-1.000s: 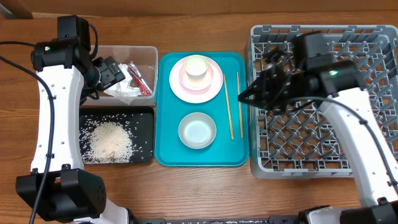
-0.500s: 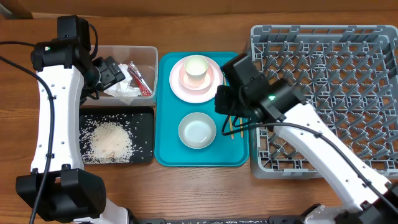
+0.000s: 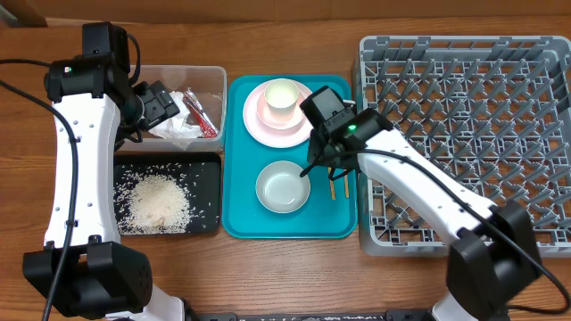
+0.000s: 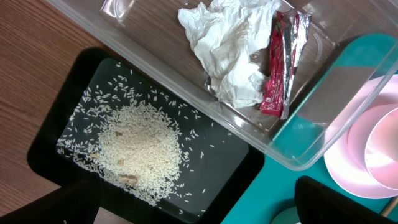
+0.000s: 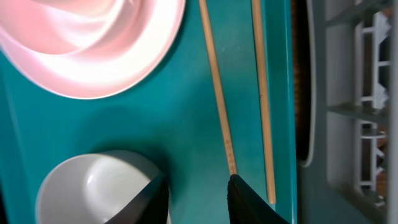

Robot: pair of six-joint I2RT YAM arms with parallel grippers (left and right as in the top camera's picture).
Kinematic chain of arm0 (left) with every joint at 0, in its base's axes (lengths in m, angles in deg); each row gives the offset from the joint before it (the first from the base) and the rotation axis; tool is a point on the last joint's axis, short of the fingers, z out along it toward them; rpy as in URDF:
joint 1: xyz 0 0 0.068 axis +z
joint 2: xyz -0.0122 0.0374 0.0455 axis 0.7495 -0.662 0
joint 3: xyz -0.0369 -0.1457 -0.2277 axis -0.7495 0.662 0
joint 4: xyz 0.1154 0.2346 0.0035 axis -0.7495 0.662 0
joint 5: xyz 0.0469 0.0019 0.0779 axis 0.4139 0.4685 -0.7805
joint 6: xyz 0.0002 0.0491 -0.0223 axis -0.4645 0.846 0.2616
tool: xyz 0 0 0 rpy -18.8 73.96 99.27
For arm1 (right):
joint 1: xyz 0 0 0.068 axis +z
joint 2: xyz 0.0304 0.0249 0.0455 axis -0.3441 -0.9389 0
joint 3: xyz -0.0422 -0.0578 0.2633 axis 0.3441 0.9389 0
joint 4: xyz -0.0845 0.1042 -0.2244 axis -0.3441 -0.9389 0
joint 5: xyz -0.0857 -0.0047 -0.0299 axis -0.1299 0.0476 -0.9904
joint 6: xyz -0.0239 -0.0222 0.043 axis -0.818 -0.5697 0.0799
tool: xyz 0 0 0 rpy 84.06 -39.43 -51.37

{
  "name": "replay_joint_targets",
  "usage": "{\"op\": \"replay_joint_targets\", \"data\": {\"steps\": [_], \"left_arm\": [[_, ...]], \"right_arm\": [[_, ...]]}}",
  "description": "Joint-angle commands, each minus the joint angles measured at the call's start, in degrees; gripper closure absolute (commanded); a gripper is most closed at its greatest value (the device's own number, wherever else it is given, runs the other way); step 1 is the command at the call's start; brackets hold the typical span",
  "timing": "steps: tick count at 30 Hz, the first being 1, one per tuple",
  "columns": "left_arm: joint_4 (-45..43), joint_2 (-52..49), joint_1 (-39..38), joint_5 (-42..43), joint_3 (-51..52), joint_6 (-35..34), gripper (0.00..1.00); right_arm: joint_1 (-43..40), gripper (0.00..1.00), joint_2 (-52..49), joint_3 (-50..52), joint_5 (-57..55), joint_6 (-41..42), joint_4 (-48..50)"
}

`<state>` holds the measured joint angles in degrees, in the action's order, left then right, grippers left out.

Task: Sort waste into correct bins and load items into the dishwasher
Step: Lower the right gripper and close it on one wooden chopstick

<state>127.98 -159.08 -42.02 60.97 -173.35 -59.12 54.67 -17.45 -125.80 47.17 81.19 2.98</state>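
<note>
Right gripper (image 5: 198,186) hangs low over the teal tray (image 5: 186,112), jaws parted and empty, one finger by the white bowl (image 5: 87,186), the other at a tip of the chopsticks (image 5: 214,81); we judge it is lining up a pick. Beyond sits the pink plate (image 5: 93,50), with the dish rack (image 3: 464,107) alongside for a short carry. Farthest, our left gripper (image 4: 193,186) hovers spread wide over tissue (image 4: 230,43), wrapper (image 4: 280,62) and rice (image 4: 140,149), already binned.

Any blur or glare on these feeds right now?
Overhead: sharp and evenly lit. Left wrist: crisp on the tissue, with faint reflections on the clear tub. Right wrist: chopsticks readable, but the pink plate looks smeared with white sheen, and the rack is soft.
</note>
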Motion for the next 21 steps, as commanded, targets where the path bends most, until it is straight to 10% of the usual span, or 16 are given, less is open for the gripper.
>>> {"op": "replay_joint_targets", "data": {"steps": [1, 21], "left_arm": [[0.0, 0.2, 0.2, -0.2, -1.3, 0.1, 0.0], [0.0, 0.2, 0.2, -0.2, -1.3, 0.1, 0.0]], "right_arm": [[-0.1, 0.66, -2.4, 1.1, -1.9, 0.3, 0.9], [-0.1, 0.64, -3.1, 14.6, 4.9, -3.2, 13.6]]}}
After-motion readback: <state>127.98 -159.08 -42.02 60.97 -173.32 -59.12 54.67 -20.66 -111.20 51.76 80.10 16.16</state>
